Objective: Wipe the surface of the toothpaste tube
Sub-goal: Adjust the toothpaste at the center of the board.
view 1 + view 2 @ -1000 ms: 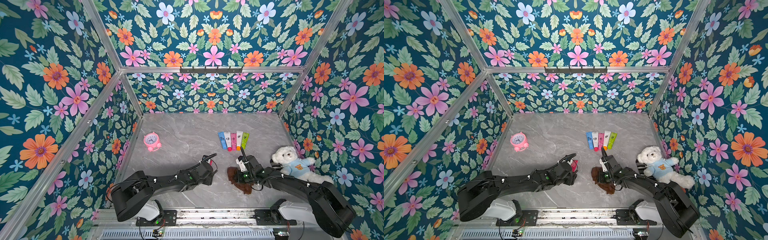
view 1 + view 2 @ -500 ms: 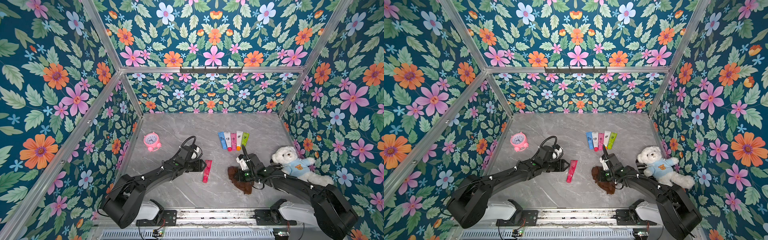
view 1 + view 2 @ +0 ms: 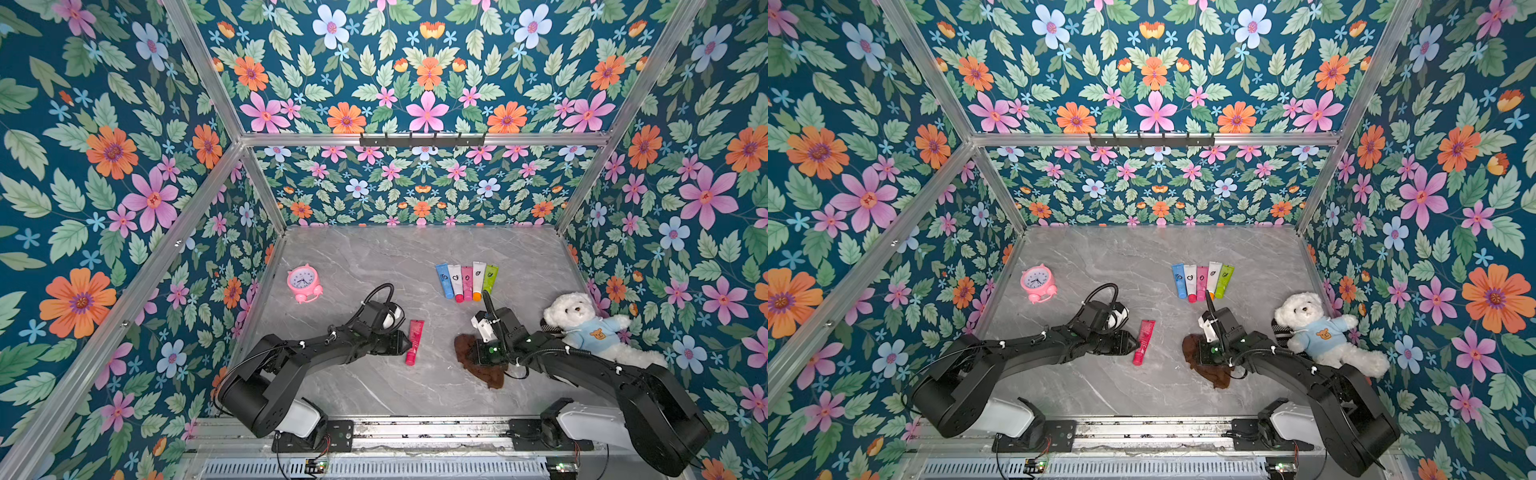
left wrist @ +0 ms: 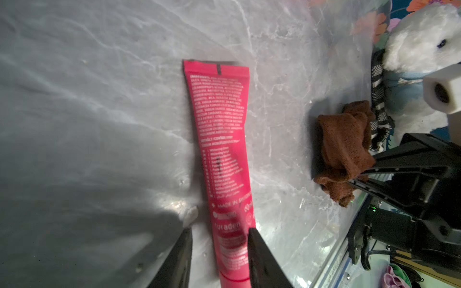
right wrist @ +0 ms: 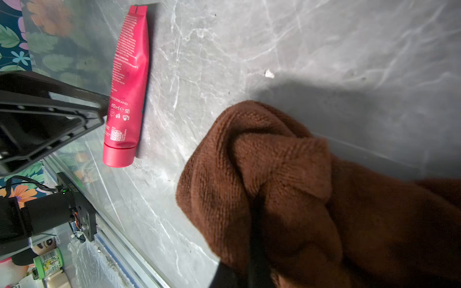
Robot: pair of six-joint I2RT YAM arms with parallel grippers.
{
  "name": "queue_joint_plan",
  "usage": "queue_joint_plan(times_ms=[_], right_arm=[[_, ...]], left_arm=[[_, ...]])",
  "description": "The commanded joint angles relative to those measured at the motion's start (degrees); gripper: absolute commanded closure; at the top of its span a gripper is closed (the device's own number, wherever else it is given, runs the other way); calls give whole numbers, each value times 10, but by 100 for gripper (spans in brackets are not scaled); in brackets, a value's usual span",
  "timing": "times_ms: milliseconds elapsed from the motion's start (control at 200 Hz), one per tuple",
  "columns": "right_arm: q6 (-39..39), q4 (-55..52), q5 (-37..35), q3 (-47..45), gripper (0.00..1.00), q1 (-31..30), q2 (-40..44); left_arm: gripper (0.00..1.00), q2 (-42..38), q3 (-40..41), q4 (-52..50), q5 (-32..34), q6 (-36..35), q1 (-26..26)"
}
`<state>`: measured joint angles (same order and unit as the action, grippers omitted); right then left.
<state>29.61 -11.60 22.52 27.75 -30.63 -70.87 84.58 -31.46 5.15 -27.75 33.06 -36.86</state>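
A red toothpaste tube (image 3: 415,338) (image 3: 1144,338) lies flat on the grey marble table, cap toward the front. My left gripper (image 3: 409,344) (image 3: 1137,343) (image 4: 219,230) reaches it from the left, open, its jaws straddling the tube (image 4: 222,149) near the cap. One finger touches the tube's side and the other stands a little apart. To the right, my right gripper (image 3: 477,354) (image 3: 1203,354) (image 5: 252,271) is shut on a bunched brown cloth (image 3: 484,374) (image 3: 1217,376) (image 5: 287,187), which rests on the table apart from the tube (image 5: 127,82).
Several coloured tubes (image 3: 467,280) lie in a row behind the right gripper. A pink alarm clock (image 3: 304,282) stands at the back left. A white teddy bear (image 3: 582,324) lies against the right wall. A metal rail (image 3: 415,432) runs along the front edge.
The left arm swung over to the left, uncovering the red tube on the table, and its jaws have narrowed round the tube's cap end. The right gripper and cloth stayed still.
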Motion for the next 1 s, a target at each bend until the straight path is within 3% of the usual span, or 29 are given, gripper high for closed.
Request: queue_joint_plan(times_ms=[0,355,425,560,730,810,995], right_arm=[[-4,7,11,2,100,0,-3],[-6,16,17,1,100,0,-10],[-7,18,19,0,100,0,-12],[-6,23,21,0,100,0,-14],[-6,21,23,-2,100,0,-7],[-6,17,21,-3,100,0,0],[-7,10,18,-8,100,0,13]], left_arm=[[63,11,1,18,5,0,0],[70,45,-2,15,25,-3,-11],[77,51,-6,4,39,-7,-18],[100,64,-17,-16,61,-12,-32],[100,54,-45,-84,99,-32,-40],[100,35,-73,-160,143,-59,-39],[100,9,-171,-396,334,-110,-40]])
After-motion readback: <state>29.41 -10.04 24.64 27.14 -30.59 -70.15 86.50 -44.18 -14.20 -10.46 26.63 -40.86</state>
